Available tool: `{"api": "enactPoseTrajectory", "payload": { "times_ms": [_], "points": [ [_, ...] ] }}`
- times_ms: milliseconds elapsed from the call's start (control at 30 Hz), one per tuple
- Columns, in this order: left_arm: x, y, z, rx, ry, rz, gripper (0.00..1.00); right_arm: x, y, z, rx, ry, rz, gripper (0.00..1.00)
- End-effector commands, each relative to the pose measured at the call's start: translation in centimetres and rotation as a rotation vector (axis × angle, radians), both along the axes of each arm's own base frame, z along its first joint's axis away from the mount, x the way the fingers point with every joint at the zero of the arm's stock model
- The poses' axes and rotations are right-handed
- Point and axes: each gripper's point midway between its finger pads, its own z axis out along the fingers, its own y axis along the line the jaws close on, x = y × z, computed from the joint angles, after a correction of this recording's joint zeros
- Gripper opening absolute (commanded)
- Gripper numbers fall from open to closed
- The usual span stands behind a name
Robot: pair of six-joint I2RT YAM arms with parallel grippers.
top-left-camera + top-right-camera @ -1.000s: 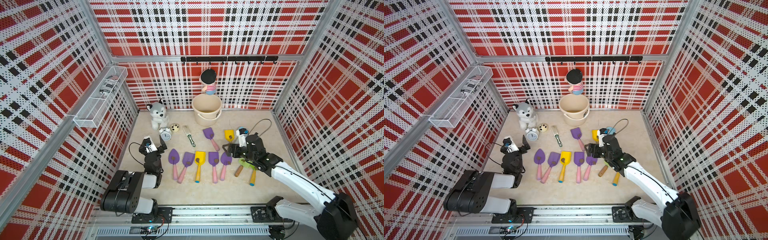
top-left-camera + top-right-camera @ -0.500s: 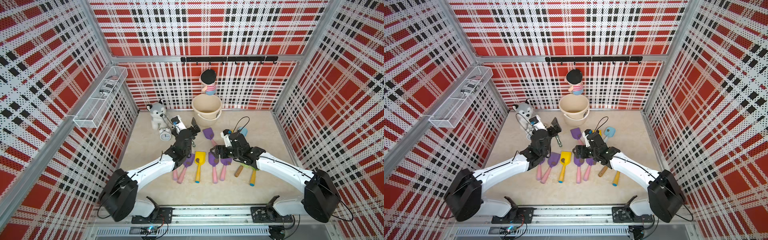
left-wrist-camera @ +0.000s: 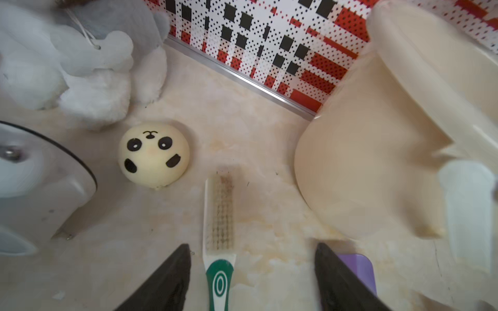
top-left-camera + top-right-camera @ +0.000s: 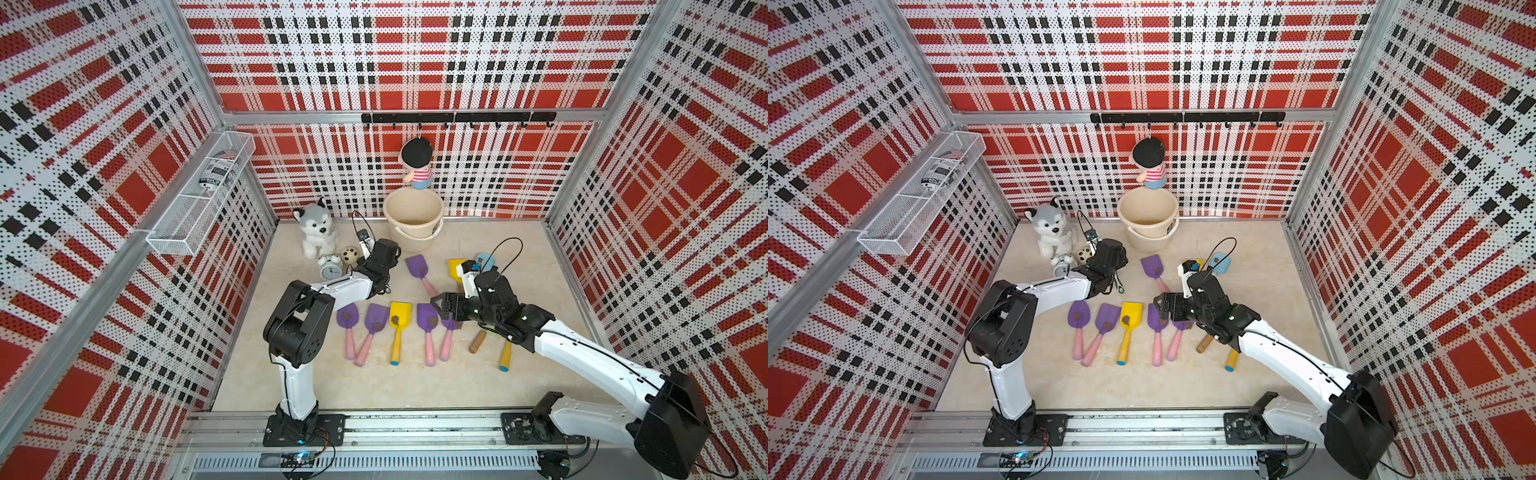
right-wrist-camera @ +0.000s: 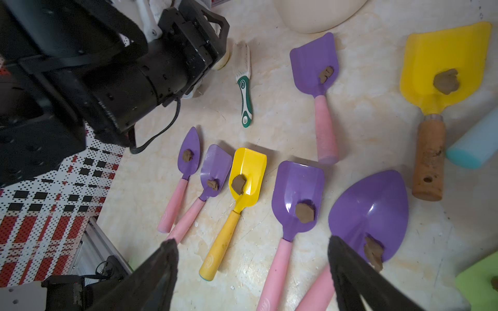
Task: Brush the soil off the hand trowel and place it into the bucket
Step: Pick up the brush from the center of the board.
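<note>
Two arms stand ready over a spread of toy garden tools. The left gripper (image 3: 252, 246), jaws apart, straddles the green-and-white handle of the brush (image 3: 219, 229), which lies flat on the table (image 3: 242, 121) between the jaws, nearer one of them and, as far as can be seen, touching neither. The right gripper (image 5: 252, 239), jaws likewise wide and empty, hovers over a purple hand trowel (image 5: 297, 194) whose pink handle runs between the jaws. A lump of soil (image 5: 304, 212) sits low on its blade, as on the neighbouring trowels (image 5: 249, 167). The bucket (image 3: 363, 161) stands just ahead of the left gripper and off to one side, well beyond the right. The trowel looks like light, stiff plastic with a glossy, probably slippery blade. The rounded handle, taken midway along, seems the safer hold, kept level so the soil stays put for brushing. The slim brush, lying low, likely needs a pinch across its handle close to the table.
</note>
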Motion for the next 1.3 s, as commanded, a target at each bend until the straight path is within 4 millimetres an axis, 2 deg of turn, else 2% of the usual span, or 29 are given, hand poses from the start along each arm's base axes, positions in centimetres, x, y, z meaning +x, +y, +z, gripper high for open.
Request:
{"api": "enactPoseTrajectory", "payload": {
  "times_ms": [0, 367, 600, 800, 967, 1133, 1267],
  "points": [
    [0.7, -0.1, -1.2, -0.007, 0.048, -0.015, 0.72, -0.2, -0.2, 0.3, 0.001, -0.008, -0.008, 0.89],
    [2.9, 1.1, -6.4, 0.119, 0.191, -0.007, 0.70, -0.7, -0.7, 0.7, 0.013, -0.022, -0.008, 0.89],
    [3.7, 1.1, -8.4, 0.189, 0.264, -0.048, 0.66, -1.3, -1.1, 1.0, 0.024, -0.036, -0.008, 0.89],
    [3.4, 1.2, -10.1, 0.237, 0.334, -0.069, 0.64, -1.7, -1.5, 1.4, 0.037, -0.052, -0.009, 0.89],
    [3.5, 1.2, -10.4, 0.271, 0.379, -0.078, 0.52, -2.4, -2.0, 0.9, 0.038, -0.053, -0.009, 0.89],
    [3.8, 1.1, -9.6, 0.275, 0.382, -0.081, 0.44, -3.0, -2.5, 0.3, 0.036, -0.051, -0.008, 0.89],
    [4.1, 1.2, -8.3, 0.246, 0.362, -0.078, 0.35, -2.7, -2.3, 1.0, 0.044, -0.061, -0.009, 0.89]
  ]
}}
